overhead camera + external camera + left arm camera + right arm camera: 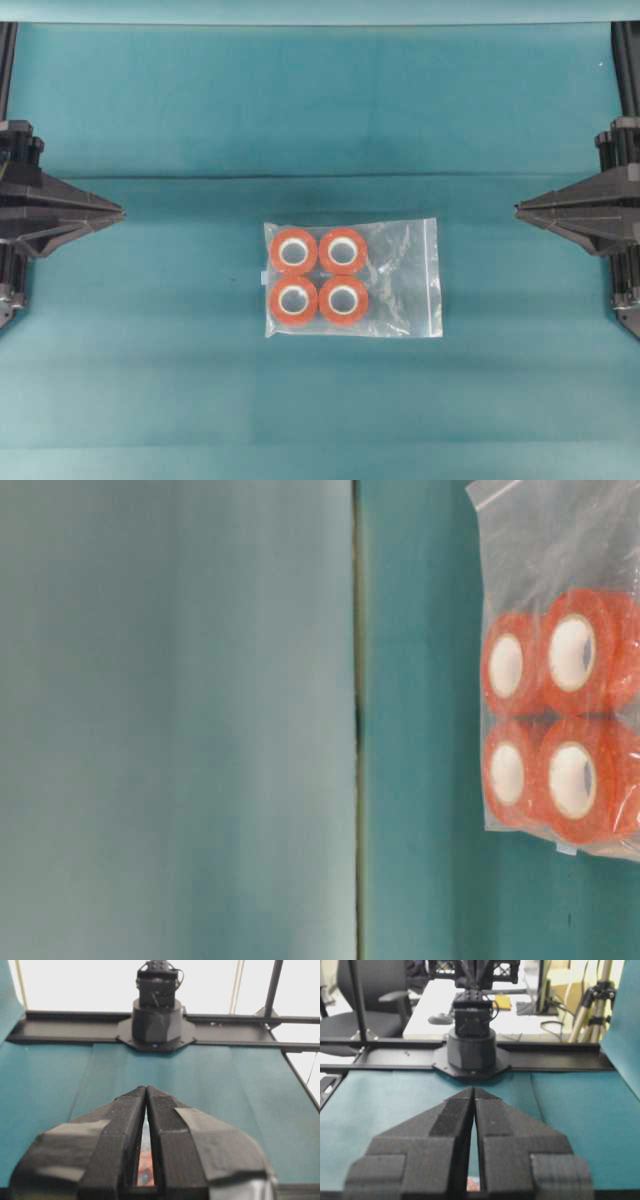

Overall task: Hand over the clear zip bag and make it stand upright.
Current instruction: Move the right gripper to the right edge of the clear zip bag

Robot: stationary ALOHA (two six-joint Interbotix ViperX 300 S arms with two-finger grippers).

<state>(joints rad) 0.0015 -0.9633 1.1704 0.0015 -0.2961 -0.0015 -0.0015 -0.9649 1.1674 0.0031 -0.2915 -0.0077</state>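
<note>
Both grippers' jaws (left gripper (120, 212), right gripper (518, 210)) pinched together, empty; clear zip bag (352, 277) flat between.

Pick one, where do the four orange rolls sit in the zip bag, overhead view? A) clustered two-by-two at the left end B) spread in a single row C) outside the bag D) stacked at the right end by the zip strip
A: the orange rolls form a two-by-two block at the left end of the clear zip bag; its right part is empty.

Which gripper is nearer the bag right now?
Right, slightly. The bag lies flat mid-table; the right gripper sits off its zip edge, the left gripper farther off the roll end. Both are shut and touch nothing.
</note>
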